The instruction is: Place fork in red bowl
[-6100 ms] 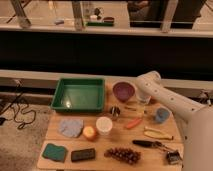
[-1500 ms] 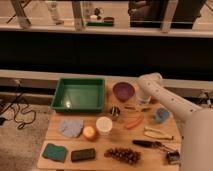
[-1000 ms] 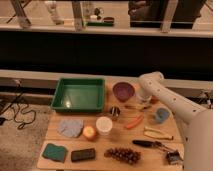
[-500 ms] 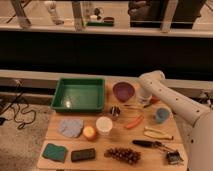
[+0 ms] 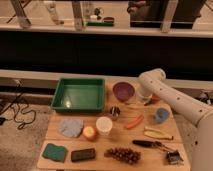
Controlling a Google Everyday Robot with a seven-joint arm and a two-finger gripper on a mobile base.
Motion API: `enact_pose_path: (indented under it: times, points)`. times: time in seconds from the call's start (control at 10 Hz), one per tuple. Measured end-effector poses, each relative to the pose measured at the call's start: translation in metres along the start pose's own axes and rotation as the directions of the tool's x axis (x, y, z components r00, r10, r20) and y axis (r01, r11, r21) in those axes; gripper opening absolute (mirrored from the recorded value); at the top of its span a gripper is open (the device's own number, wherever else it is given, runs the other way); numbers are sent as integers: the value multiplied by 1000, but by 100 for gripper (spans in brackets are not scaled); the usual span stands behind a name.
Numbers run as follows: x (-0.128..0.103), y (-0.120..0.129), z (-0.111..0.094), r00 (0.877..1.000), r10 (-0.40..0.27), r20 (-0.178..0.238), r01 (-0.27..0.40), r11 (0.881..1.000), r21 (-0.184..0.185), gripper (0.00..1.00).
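Observation:
The fork (image 5: 131,106) is a thin pale utensil held in my gripper just above the wooden table, to the right of the purple bowl (image 5: 123,91). The red bowl (image 5: 155,99) is mostly hidden behind my white arm; only an orange-red sliver shows to the right of the wrist. My gripper (image 5: 142,99) hangs down from the arm's elbow, between the purple bowl and the red bowl, close above the table and closed on the fork. The arm's wrist hides its fingertips.
A green tray (image 5: 79,94) is at the back left. An orange carrot (image 5: 134,121), blue cup (image 5: 161,115), yellowish utensil (image 5: 157,134), black-handled utensil (image 5: 145,143), white cup (image 5: 104,125), small metal cup (image 5: 115,111), grapes (image 5: 122,154), sponge (image 5: 55,151) and cloth (image 5: 71,126) cover the table.
The arm and gripper have hardly moved and stay between the two bowls. The fork has risen a little with the gripper; the other objects lie where they were.

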Motion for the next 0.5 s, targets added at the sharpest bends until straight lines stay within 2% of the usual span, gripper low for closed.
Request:
enact_pose_path:
  times: [0.5]
  points:
    - [3,-7,-21,1000,9,-14,-8,999,35,0]
